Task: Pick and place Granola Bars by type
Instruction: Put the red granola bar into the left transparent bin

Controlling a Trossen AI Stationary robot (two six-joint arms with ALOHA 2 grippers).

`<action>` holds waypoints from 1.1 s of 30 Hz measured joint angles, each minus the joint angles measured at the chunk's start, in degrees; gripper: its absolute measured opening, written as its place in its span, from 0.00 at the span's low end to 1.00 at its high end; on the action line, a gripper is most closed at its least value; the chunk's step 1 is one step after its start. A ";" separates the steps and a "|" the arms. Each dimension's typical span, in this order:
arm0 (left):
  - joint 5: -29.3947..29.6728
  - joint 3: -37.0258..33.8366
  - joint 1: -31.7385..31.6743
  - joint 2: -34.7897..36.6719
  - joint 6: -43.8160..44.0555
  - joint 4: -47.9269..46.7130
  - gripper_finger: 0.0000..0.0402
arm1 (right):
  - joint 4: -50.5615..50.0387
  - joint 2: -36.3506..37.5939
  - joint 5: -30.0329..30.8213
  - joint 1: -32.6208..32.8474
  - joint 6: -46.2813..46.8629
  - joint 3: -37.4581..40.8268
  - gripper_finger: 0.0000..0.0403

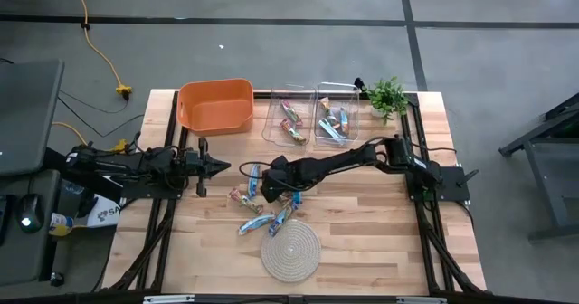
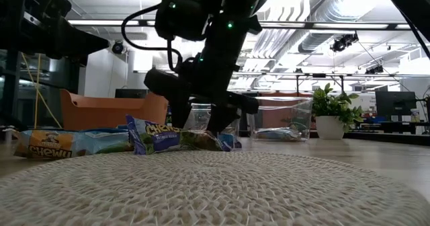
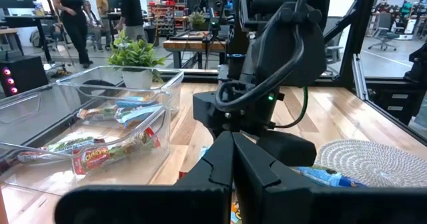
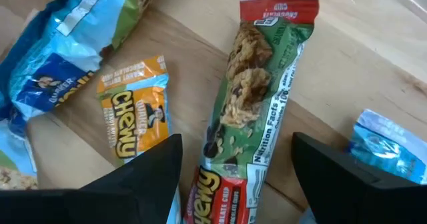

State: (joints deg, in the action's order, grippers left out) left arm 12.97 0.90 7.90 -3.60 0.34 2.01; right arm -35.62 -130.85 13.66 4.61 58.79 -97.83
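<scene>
Between the spread fingers of the right gripper [image 4: 237, 184], flat on the wooden table [image 1: 380, 223], lies a red-and-green granola bar [image 4: 250, 111]. It looks light and slim, with a soft, crinkly foil wrapper that is likely slippery; the bar inside may crumble if squeezed hard. The best hold seems to be across its narrow width near the middle, where the jaws already straddle it without yet pinching.

Just beside it lie an orange-labelled bar [image 4: 133, 111] and a blue-wrapped bar [image 4: 60, 57], with another blue wrapper [image 4: 383, 147] on the far side; these neighbours sit near enough that a finger could catch one on closing. From above, the loose bars [image 1: 258, 215] are scattered just beyond the round rope mat [image 1: 290, 251].

Farther off stand two clear bins [image 1: 312, 116], each already holding some bars, an orange tub [image 1: 215, 105] and a small potted plant [image 1: 387, 96]. Over the table's left side waits the left gripper [image 1: 217, 166], jaws pressed together and empty.
</scene>
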 joint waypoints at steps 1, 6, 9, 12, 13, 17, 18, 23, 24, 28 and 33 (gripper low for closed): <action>0.00 -0.01 -0.01 -0.02 0.00 -0.01 0.00 | 0.13 -0.41 -0.44 0.13 0.05 -0.04 0.66; 0.02 0.01 0.00 -0.02 0.00 -0.01 0.00 | 0.09 -1.08 0.05 0.81 0.32 -0.07 0.65; 0.02 0.00 -0.02 0.00 0.00 0.00 0.00 | -0.53 -1.16 0.33 0.88 0.08 -0.53 0.63; 0.02 0.00 -0.02 -0.01 0.00 0.00 0.00 | -0.61 -1.22 0.10 0.88 0.17 -0.57 0.60; 0.02 -0.01 0.00 0.00 0.00 -0.01 0.00 | -0.65 -1.26 0.08 0.88 0.15 -0.56 0.59; 0.02 -0.01 -0.01 0.00 0.00 -0.01 0.00 | -0.74 -1.26 -0.55 0.86 0.17 -0.52 0.55; 0.02 -0.01 -0.01 -0.02 0.00 0.00 0.00 | -0.75 -1.26 -0.76 0.86 0.17 -0.52 0.54; 0.02 -0.01 0.00 0.00 0.00 -0.01 0.00 | -0.98 -1.26 -1.23 0.84 0.23 -0.50 0.51; 0.02 -0.01 0.00 0.00 0.00 0.01 0.00 | -1.00 -1.26 -1.26 0.84 0.23 -0.50 0.51; 0.04 -0.01 -0.02 0.00 0.00 -0.01 0.00 | -1.03 -1.26 -1.26 0.84 0.25 -0.48 0.49; 0.04 0.01 -0.02 0.00 0.00 -0.01 0.00 | -1.11 -1.26 -1.24 0.84 0.28 -0.44 0.47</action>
State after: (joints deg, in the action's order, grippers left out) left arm 13.02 0.90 7.88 -3.60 0.34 2.00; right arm -36.73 -132.11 12.43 5.45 59.07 -98.27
